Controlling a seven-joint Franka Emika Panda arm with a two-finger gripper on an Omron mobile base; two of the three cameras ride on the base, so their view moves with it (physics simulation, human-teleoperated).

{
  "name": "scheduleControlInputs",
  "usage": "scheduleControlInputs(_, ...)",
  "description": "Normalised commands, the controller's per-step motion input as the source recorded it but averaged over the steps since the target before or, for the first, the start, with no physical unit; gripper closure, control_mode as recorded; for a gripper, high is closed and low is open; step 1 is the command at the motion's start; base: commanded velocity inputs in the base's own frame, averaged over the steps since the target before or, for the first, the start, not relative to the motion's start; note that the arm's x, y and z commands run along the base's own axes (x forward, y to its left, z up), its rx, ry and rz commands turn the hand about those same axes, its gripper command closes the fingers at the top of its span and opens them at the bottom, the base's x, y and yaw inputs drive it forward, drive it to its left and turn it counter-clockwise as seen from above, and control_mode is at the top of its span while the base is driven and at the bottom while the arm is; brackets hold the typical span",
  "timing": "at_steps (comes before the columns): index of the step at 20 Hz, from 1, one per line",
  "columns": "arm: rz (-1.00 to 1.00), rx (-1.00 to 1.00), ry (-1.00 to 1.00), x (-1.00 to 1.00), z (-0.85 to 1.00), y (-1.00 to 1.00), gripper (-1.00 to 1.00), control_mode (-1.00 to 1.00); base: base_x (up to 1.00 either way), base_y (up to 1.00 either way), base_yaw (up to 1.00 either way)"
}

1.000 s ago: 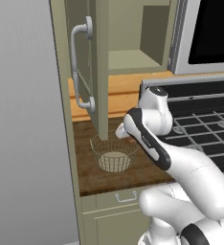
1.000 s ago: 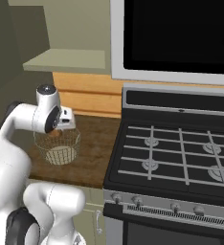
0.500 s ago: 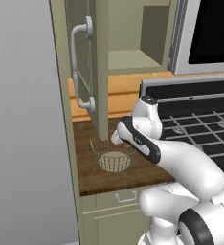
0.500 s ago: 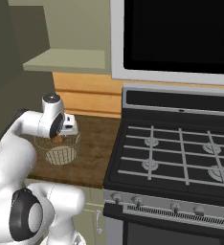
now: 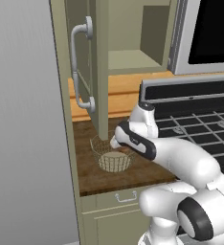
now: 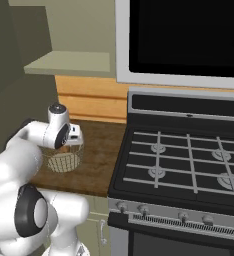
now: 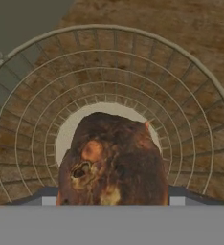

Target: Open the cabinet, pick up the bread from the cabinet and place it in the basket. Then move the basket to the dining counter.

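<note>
The bread (image 7: pixel 111 162), a dark-brown lump, sits between my gripper's (image 7: pixel 111 198) two fingertips, close to the hand camera, and the gripper is shut on it. Directly below it is the basket (image 7: pixel 190 95), round pale wire mesh with a cream base. The basket (image 5: pixel 109 165) stands on the short dark wood worktop (image 5: pixel 95 179), and my hand (image 5: pixel 126 141) reaches down into its top. From the right, my gripper (image 6: pixel 71 145) dips over the basket (image 6: pixel 64 162). The cabinet (image 5: pixel 133 57) stands open, its door (image 5: pixel 85 95) swung towards me. The dining counter is out of view.
The open door with its silver bar handle (image 5: pixel 78 67) hangs just left of and above the basket. A gas stove (image 6: pixel 189 160) adjoins the worktop on the right, with a microwave (image 6: pixel 189 40) above it. A small drawer (image 5: pixel 126 197) lies under the worktop.
My hand has come down with the bread, from above the basket to its rim. The basket and the door have stayed put.
</note>
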Motion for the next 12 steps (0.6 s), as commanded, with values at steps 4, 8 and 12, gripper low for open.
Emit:
scheduleControlInputs(4,0.00,0.00,0.00,0.04,-0.19,0.03,1.00,-1.00,0.00,0.00,0.00)
scheduleControlInputs(8,0.00,0.00,0.00,0.02,-0.24,0.04,1.00,-1.00,0.00,0.00,0.00)
scheduleControlInputs(12,0.00,0.00,0.00,0.09,-0.17,0.09,1.00,-1.00,0.00,0.00,0.00)
